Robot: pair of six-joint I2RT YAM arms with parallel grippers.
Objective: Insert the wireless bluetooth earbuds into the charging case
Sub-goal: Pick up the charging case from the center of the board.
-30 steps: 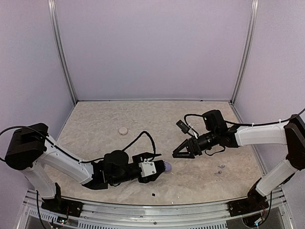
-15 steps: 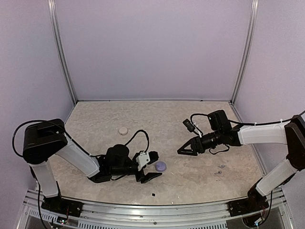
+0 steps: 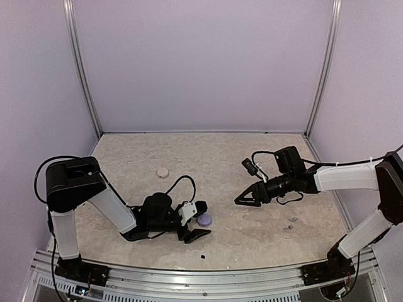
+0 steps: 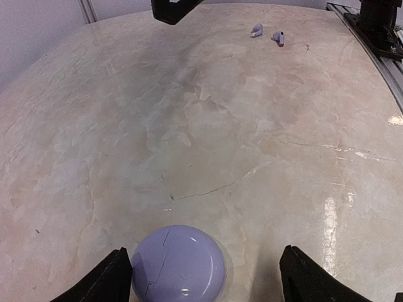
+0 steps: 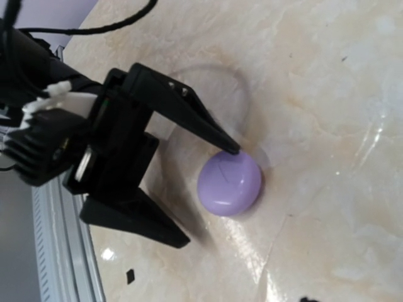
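Two earbuds [image 3: 291, 219], tiny and blurred, are lying on the table [image 3: 208, 157] at 3 o'clock of the lilac charging case [image 3: 203, 219], close together. The case is being flanked by the parted jaws of the left gripper [image 3: 205, 218], one tip touching it. At 2 o'clock the right gripper [image 3: 242, 200] is being shown too unclearly to tell how its jaws stand.

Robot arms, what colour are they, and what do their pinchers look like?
The left arm and right arm are smooth white tubes joined by chunky black joints, with thin black cables looping along them. The left gripper and right gripper are black with pointy wedge fingers; the left one has a white block behind them.
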